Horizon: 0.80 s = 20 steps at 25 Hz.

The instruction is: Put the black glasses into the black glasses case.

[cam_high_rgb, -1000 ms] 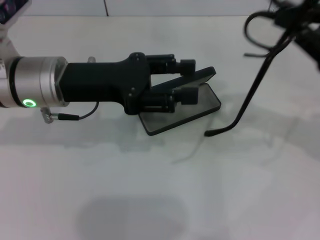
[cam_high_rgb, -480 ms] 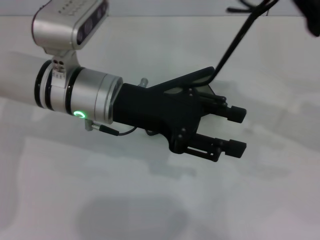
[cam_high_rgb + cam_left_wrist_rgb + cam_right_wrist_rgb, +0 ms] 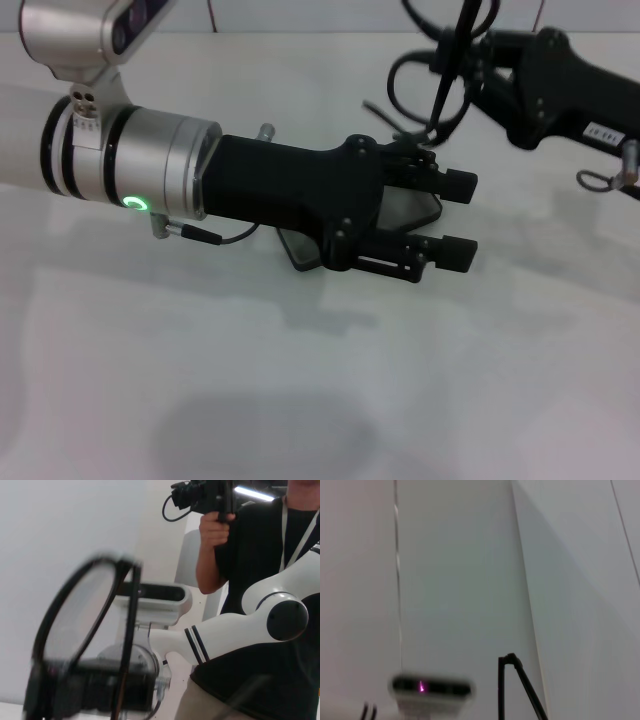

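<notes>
The black glasses case (image 3: 299, 251) lies open on the white table, mostly hidden under my left gripper (image 3: 464, 218). That gripper hovers over the case, open and empty. My right gripper (image 3: 478, 62) reaches in from the far right, shut on the black glasses (image 3: 412, 88). It holds them in the air just behind the case, with one temple arm pointing up. In the left wrist view a lens of the glasses (image 3: 75, 622) fills the near field. In the right wrist view a thin black temple arm (image 3: 519, 677) shows.
The white table (image 3: 300, 400) lies bare toward me and to the left. A person holding a camera (image 3: 260, 580) stands beyond the table in the left wrist view.
My right arm has come in from the upper right and brought the glasses down and left, close behind the case. My left arm swung forward and right, then drew back over the case.
</notes>
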Tool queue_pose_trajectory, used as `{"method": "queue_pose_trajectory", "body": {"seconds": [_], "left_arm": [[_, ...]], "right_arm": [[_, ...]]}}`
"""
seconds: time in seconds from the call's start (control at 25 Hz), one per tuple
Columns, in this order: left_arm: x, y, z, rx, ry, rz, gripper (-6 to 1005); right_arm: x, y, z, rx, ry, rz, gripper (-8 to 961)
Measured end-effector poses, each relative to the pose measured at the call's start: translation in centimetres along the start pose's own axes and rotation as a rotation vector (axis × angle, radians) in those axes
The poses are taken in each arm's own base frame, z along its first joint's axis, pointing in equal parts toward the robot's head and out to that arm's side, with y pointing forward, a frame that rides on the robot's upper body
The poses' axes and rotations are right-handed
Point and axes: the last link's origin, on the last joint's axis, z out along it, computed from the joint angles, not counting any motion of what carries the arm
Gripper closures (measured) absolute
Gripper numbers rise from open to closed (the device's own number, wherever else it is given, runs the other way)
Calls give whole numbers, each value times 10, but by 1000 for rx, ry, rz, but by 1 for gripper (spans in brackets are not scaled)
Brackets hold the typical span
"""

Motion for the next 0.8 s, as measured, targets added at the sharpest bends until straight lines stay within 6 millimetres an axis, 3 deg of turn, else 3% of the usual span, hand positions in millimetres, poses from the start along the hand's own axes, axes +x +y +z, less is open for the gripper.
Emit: {"method": "queue_pose_trajectory", "body": {"seconds": [0.24, 0.8], "left_arm": [[1, -1, -2, 5, 5, 3, 315], [2, -1, -2, 8, 4, 5, 316]], "right_arm": [[13, -1, -2, -39, 171, 26, 859], [14, 3, -10, -71, 217, 62, 859]]}}
